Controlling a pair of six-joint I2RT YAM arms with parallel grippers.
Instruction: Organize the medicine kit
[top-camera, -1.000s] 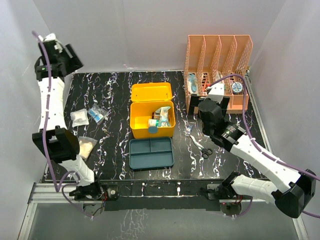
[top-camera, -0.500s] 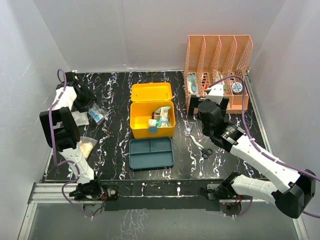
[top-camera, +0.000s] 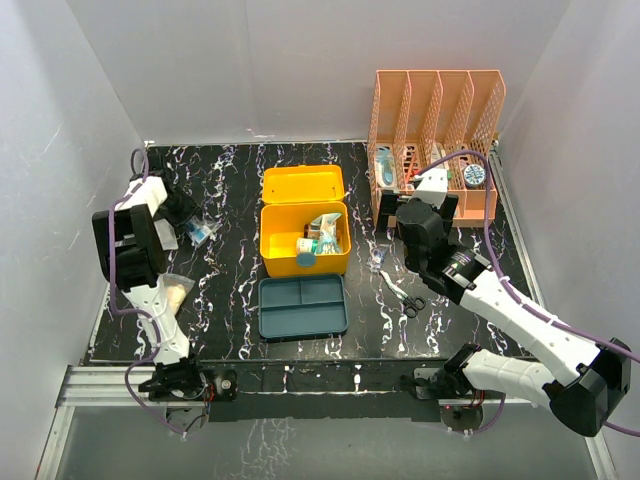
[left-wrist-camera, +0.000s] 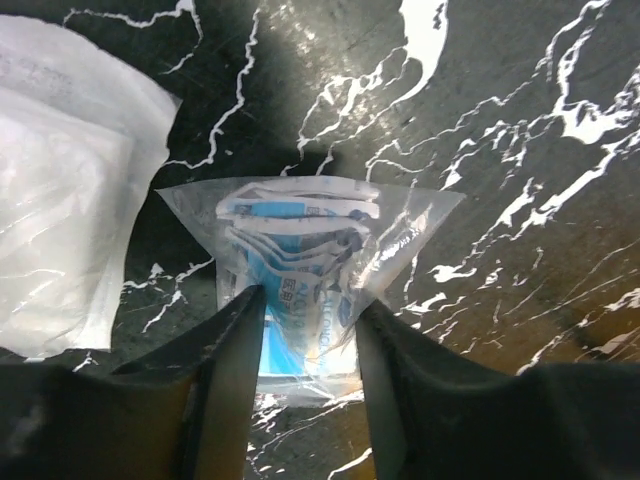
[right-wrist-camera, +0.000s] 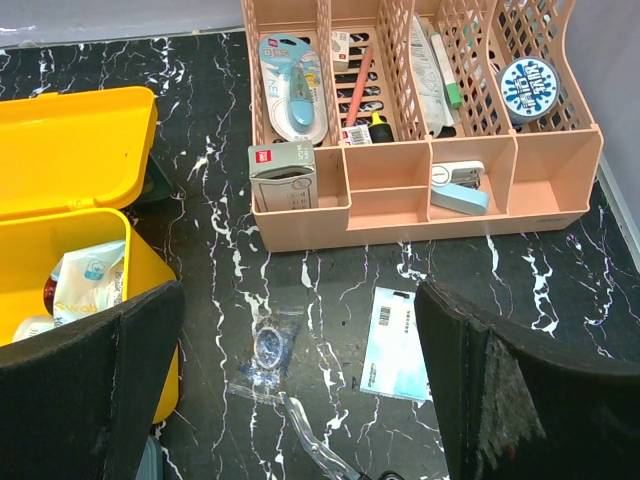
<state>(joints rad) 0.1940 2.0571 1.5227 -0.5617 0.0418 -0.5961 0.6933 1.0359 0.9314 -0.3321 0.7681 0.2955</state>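
Observation:
The medicine kit (top-camera: 304, 238) is a yellow box standing open with its lid (top-camera: 302, 184) tipped back and several packets inside; it also shows in the right wrist view (right-wrist-camera: 70, 190). Its teal insert tray (top-camera: 303, 306) lies on the table in front of it. My left gripper (top-camera: 186, 218) (left-wrist-camera: 308, 375) is down on the table, its fingers (left-wrist-camera: 232, 380) pressing both sides of a clear bag of blue packets (left-wrist-camera: 300, 265), which narrows between them. My right gripper (top-camera: 413, 209) (right-wrist-camera: 300, 400) is wide open and empty above the table between the kit and the rack.
An orange mesh rack (top-camera: 436, 145) (right-wrist-camera: 420, 120) with stationery stands at the back right. A small clear bag (right-wrist-camera: 268, 345), a light-blue card (right-wrist-camera: 397, 345) and scissors (top-camera: 405, 298) lie under my right gripper. A white gauze packet (left-wrist-camera: 60, 230) and a beige bag (top-camera: 172, 293) lie at the left.
My left arm has swung down from high at the back left to the table and set its fingers around the bag of blue packets. The right arm has not moved.

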